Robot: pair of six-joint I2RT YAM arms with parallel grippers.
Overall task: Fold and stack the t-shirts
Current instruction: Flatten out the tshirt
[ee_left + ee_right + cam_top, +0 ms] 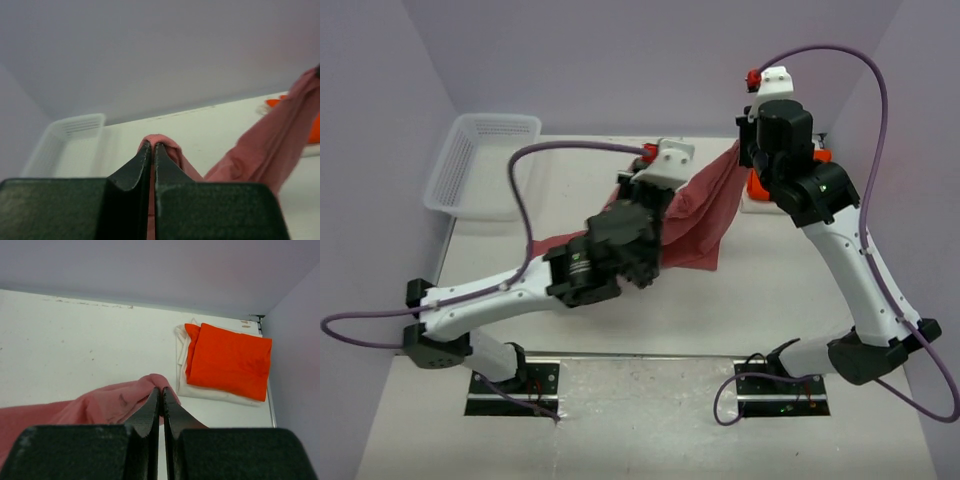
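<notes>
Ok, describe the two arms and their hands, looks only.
The left arm and right arm have white links, black joints and looping purple cables. A red part sits by each wrist. The left hand and right hand have dark, wedge-shaped fingers.

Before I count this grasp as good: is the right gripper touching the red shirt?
Touching. The right wrist view shows the right gripper shut on the red shirt, with the cloth's edge pinched between its fingers.

- rose-red t-shirt (pixel 695 215): dusty rose-red, plain, no print.
- orange t-shirt (pixel 230 360): bright orange, plain.
- white t-shirt (pixel 200 391): white, plain.
- basket (pixel 480 165): white, open mesh pattern.
- table (pixel 620 420): off-white.
- arms (pixel 840 250): white links, black joints.
- left gripper (pixel 151 146), right gripper (pixel 161 390): black fingers.
- cables (pixel 570 146): purple.
- walls (pixel 620 60): pale lilac.
</notes>
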